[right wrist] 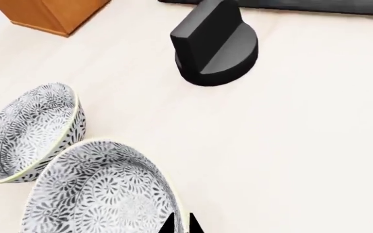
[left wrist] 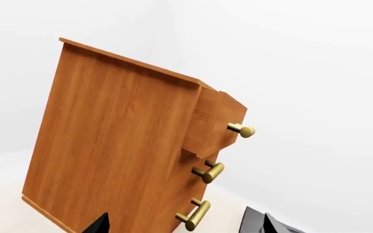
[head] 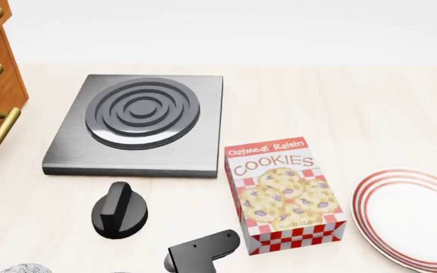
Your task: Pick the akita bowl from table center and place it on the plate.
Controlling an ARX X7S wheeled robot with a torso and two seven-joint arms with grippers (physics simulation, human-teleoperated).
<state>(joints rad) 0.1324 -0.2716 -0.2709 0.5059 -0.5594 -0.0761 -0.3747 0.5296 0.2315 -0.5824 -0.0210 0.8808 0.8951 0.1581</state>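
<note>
The right gripper (right wrist: 180, 224) hung just at the pale rim of the akita bowl (right wrist: 102, 194), only its dark tips showing, so whether they were apart or together could not be told; a second speckled bowl (right wrist: 27, 133) stood just beside it; the black knob (right wrist: 215, 43) sat farther off. The plate (head: 416, 219) lay at the table's right, beside the cookie box (head: 283, 193). The left gripper (left wrist: 180, 227) faced the wooden drawer cabinet (left wrist: 115, 141), its fingers apart.

Wooden cabinet (left wrist: 115, 141) — 3 brass handles (left wrist: 207, 172).
</note>
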